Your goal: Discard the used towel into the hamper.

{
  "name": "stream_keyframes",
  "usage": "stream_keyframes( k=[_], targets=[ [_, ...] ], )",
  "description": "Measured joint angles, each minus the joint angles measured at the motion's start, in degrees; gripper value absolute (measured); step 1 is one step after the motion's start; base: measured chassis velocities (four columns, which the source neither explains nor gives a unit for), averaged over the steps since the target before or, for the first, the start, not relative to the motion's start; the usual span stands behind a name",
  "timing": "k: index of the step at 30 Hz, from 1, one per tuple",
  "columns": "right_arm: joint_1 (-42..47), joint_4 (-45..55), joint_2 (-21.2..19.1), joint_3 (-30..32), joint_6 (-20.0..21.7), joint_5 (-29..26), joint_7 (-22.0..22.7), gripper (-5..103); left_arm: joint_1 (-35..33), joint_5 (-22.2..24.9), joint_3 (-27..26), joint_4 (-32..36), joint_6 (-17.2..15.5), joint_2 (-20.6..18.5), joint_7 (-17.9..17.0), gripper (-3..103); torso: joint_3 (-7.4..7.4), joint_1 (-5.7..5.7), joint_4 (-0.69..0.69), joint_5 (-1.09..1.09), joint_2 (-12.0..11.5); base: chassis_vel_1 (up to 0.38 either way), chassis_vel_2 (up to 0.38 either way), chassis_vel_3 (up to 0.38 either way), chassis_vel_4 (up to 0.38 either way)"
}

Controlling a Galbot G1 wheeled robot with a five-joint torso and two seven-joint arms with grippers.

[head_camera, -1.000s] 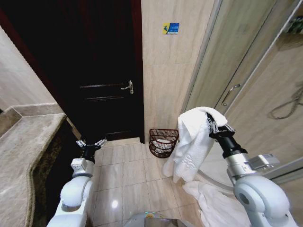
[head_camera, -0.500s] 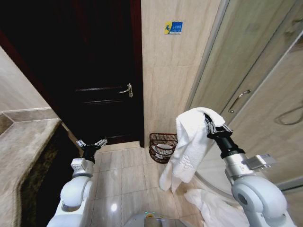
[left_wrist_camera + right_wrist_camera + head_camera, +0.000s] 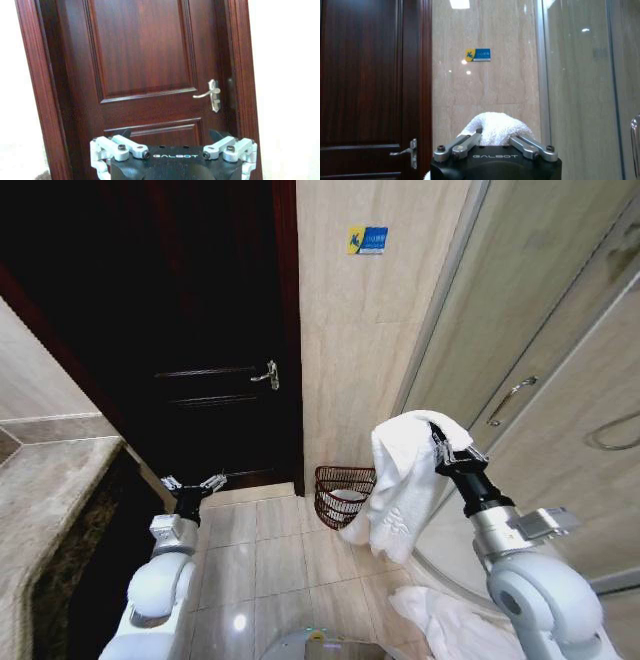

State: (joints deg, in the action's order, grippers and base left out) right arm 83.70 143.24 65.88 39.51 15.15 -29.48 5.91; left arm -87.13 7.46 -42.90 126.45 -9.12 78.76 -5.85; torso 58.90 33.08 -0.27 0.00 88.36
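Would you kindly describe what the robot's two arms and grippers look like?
Both arms have rounded, glossy white shells that narrow to black cylindrical wrists. The left gripper and right gripper each have a black body printed "GALBOT" in pale letters, with silver metal linkage jaws joined by dark bolts. A grey boxy module sticks out beside the right forearm. No loose cables are visible.

The right end effector (image 3: 447, 450) has carried the towel (image 3: 402, 485) nearer the hamper (image 3: 343, 496).

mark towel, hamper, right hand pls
towel (image 3: 398, 485), head view, middle of the hanging fold.
hamper (image 3: 335, 485), head view, front openwork wall.
right hand (image 3: 447, 450), head view, between fingertips gripping the towel.
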Motion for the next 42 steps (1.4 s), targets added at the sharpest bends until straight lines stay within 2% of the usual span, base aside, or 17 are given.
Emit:
stream_keyframes(
  k=[10, 15, 19, 20, 23, 24, 28, 32, 35, 40, 42],
  targets=[
    [-0.67, 0.0, -0.25, 0.04, -0.26, 0.07, -0.23, 5, 0.0, 0.0, 0.0, 0.0, 0.0, 0.0, 0.0, 100, 2.16, 1.87, 0.0, 0.0, 3.98, 0.0, 0.0, 0.0, 0.0],
    [-3.17, 0.0, -1.86, -0.06, 0.52, -1.53, 0.9, 5, 0.0, 0.0, 0.0, 0.0, 0.0, 0.0, 0.0, 100, 2.4, 2.06, -0.01, 0.0, 4.41, 0.0, 0.0, 0.0, 0.0],
    [-9.9, 0.0, -7.56, 0.98, 2.15, -8.34, 3.86, 5, 0.0, 0.0, 0.0, 0.0, 0.0, 0.0, 0.0, 100, 2.45, 2.09, 0.0, 0.01, 4.47, 0.0, 0.0, 0.0, 0.0],
    [-9.9, 0.0, -7.56, 0.98, 2.15, -8.34, 3.86, 5, 0.0, 0.0, 0.0, 0.0, 0.0, 0.0, 0.0, 100, 2.45, 2.09, 0.0, 0.01, 4.47, 0.0, 0.0, 0.0, 0.0],
    [-16.93, 0.01, -12.52, 0.85, 2.38, -14.39, 5.35, 5, 0.0, 0.0, 0.0, 0.0, 0.0, -0.01, 0.0, 100, 2.42, 2.08, -0.01, 0.01, 4.42, 0.0, 0.0, 0.0, 0.0],
    [-16.93, 0.01, -12.52, 0.85, 2.38, -14.39, 5.35, 5, 0.0, 0.0, 0.0, 0.0, 0.0, -0.01, 0.0, 100, 2.42, 2.08, -0.01, 0.01, 4.42, 0.0, 0.0, 0.0, 0.0],
    [-29.92, -2.8, -18.44, -1.77, 4.11, -23.31, 6.7, 5, 0.0, 0.0, 0.0, 0.0, 0.0, -0.01, 0.0, 100, 2.37, 2.03, 0.02, 0.02, 4.3, 0.0, 0.0, 0.0, 0.0],
    [-34.52, -4.54, -21.38, -1.82, 4.27, -26.14, 6.79, 5, 0.01, 0.0, 0.0, 0.0, 0.0, -0.01, 0.0, 100, 2.34, 2.02, 0.0, 0.0, 4.25, 0.0, 0.0, 0.0, 0.0],
    [-40.5, -8.87, -24.92, -1.78, 3.89, -28.24, 4.41, 5, 0.0, 0.0, 0.0, 0.0, 0.0, -0.01, 0.0, 100, 2.3, 1.97, -0.01, 0.01, 4.19, 0.0, 0.0, 0.0, 0.0],
    [-46.81, -15.14, -26.74, -2.94, 3.79, -31.55, 3.02, 5, 0.0, 0.0, 0.0, 0.0, 0.0, 0.0, 0.0, 100, 2.27, 1.93, -0.01, 0.03, 4.14, 0.0, 0.0, 0.0, 0.0],
    [-52.66, -20.26, -27.52, -5.11, 4.54, -34.09, 2.79, 5, 0.0, 0.0, 0.0, 0.0, 0.0, 0.0, 0.0, 100, 2.25, 1.93, -0.01, 0.01, 4.11, 0.0, 0.0, 0.0, 0.0]
  ],
)
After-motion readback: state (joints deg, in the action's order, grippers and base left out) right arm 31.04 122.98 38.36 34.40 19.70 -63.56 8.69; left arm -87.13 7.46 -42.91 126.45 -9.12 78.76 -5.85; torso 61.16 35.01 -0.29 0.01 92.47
